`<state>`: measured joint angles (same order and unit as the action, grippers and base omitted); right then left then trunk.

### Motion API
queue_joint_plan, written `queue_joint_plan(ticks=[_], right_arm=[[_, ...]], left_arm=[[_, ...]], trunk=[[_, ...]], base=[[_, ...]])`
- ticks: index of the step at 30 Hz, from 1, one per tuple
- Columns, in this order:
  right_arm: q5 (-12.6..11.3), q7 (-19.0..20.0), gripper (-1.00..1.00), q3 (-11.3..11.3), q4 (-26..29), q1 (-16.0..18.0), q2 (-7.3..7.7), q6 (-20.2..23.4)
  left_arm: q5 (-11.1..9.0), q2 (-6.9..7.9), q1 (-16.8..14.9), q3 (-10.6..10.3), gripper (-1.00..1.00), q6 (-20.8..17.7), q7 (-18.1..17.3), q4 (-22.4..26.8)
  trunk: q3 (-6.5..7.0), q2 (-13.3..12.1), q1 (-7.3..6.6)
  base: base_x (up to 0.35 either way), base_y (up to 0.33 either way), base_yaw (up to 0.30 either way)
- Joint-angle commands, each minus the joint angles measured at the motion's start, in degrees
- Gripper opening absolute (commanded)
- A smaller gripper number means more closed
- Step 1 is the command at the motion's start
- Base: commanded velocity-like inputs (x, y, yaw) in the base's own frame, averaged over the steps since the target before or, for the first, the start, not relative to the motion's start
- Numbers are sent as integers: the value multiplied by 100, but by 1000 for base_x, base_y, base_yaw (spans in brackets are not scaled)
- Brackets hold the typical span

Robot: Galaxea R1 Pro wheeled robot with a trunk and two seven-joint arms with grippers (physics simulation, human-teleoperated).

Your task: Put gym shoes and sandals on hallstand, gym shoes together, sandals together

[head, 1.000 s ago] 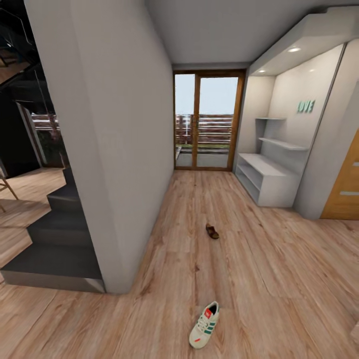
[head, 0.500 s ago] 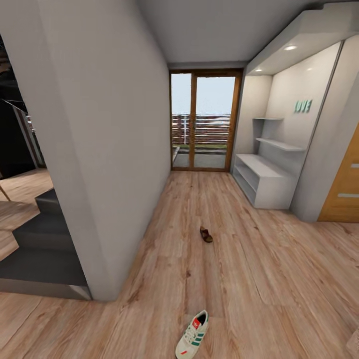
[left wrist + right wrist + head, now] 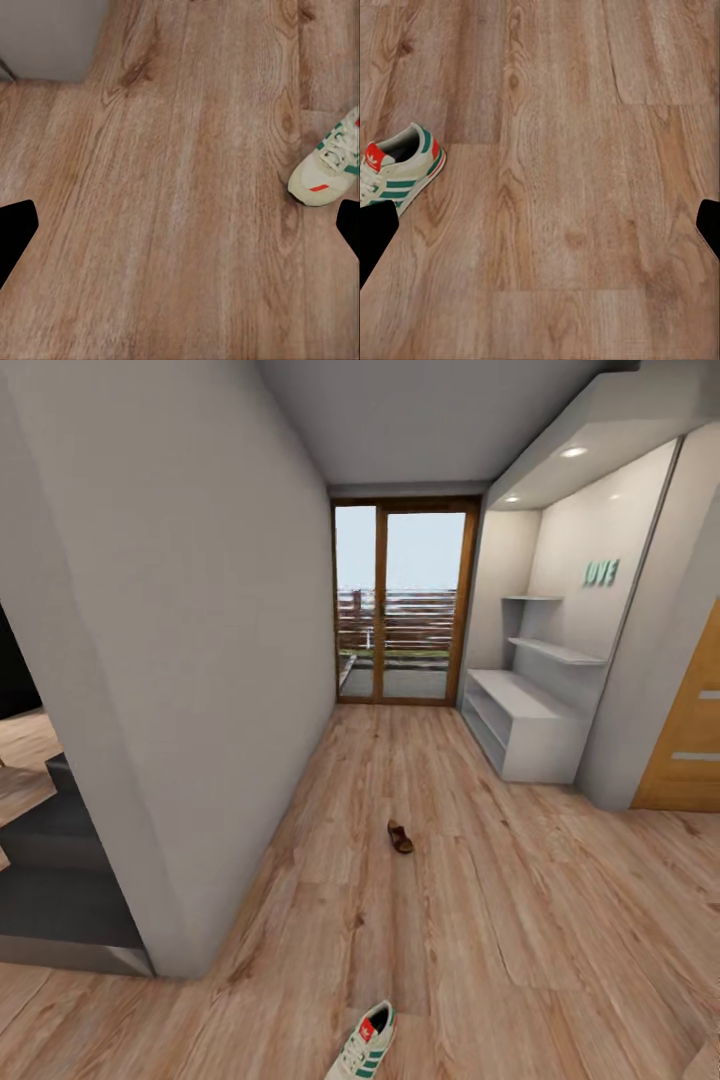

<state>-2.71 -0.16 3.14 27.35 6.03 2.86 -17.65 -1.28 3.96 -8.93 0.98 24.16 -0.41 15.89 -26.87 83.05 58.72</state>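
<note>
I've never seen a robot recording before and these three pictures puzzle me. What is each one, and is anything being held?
It is a simulated wheeled robot with two arms. The large picture comes from its head camera, looking down a corridor: a gym shoe lies on the wood floor close by, a brown sandal farther on, and the white shoe rack stands at the right near the glass door. The two small pictures come from cameras on its wrists, looking down at the floor. Both catch the same gym shoe. The black corners are fingertips of the left gripper and right gripper, spread wide apart. Nothing is held.
</note>
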Motion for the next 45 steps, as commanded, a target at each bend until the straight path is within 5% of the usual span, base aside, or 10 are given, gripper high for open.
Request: queue_joint_plan(ticks=[1, 25, 45], right_arm=[[-28, -2, 100, -6, -7, 4, -1, -20], [-28, -2, 100, -14, -19, 4, -13, -20], [-28, -2, 100, -9, -14, 4, -14, -20]], left_arm=[[-12, -1, -3, 8, 100, 18, -4, -2], [-12, -1, -3, 8, 100, 18, 1, -1], [-17, 3, -3, 17, 100, 18, 11, 2]], trunk=[[-6, 3, 1], [-6, 3, 1], [-6, 3, 1]], base=[[140, -250, 0], [138, -251, 9], [138, -251, 216]])
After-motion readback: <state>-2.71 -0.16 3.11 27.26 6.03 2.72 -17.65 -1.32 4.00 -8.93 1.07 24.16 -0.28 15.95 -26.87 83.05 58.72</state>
